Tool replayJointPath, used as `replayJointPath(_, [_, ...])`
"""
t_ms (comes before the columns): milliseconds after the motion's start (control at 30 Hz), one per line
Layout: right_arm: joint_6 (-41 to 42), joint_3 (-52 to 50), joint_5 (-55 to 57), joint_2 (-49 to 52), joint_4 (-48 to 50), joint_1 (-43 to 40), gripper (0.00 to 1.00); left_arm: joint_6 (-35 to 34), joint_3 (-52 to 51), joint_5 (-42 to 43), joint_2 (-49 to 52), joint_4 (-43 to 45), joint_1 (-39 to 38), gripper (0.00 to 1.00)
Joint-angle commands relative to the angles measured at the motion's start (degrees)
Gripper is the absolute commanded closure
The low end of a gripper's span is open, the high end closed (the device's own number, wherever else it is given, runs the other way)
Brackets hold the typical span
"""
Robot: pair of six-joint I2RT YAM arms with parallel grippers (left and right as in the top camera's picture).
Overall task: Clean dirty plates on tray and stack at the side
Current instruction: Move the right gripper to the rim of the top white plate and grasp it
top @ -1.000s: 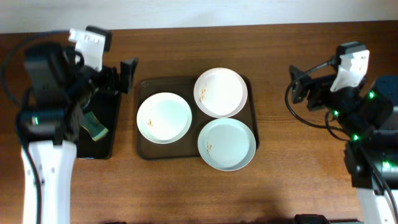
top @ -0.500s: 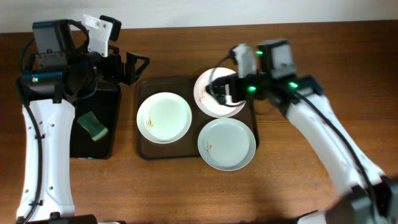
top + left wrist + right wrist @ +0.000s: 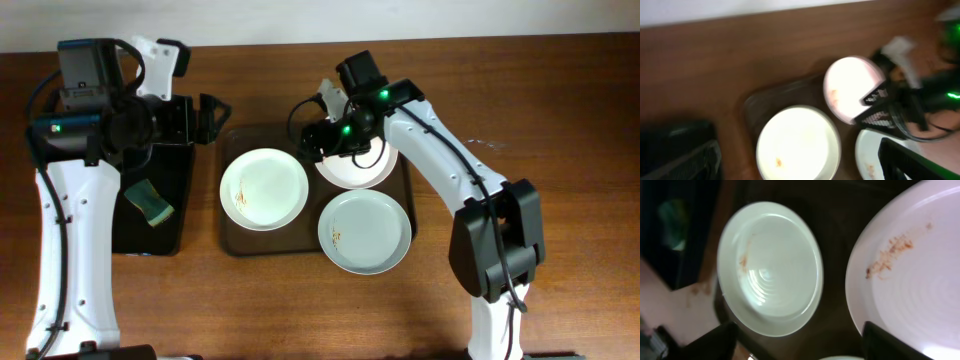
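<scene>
Hovering released above the tray (image 3: 235, 140), the right jaws straddle the 9 o'clock rim of the rear plate (image 3: 372, 165). A second plate (image 3: 264, 189) lies at their 8 o'clock, a third plate (image 3: 365, 232) at 5. Off the tray's 10 o'clock corner, the left jaws hang spread.

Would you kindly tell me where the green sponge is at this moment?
In the overhead view, the green sponge lies on the narrow black tray on the robot's left side, just left of the brown tray.
</scene>
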Motion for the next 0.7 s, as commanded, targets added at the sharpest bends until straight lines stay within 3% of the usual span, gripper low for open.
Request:
replayJointPath(0, [6.9,1.0,12.4,-0.1,0.3,3.8,0.27,-15.3,1.0,-23.8,1.4,-4.7,0.4,0.09])
replayJointPath(33, [8.3,0.8,15.3,-0.1,0.7,5.0,0.28,-18.3,1.0,-27.2,2.1,-6.0,0.4,0.16])
replayJointPath(100, [9.8,0.3,17.8,0.5,1.7,7.2,0.32,-21.9,1.0,-29.9,4.0,-7.3,0.4,0.17])
replayJointPath(300, [13.2,0.1,17.8,4.8,1.0,9.5,0.46,-22.1,1.0,-29.9,10.3,-8.4,0.5,0.17])
replayJointPath(667, [14.1,-0.9,17.8,11.4,1.8,9.8,0.67,-22.1,1.0,-29.9,12.0,-8.4,4.3,0.23])
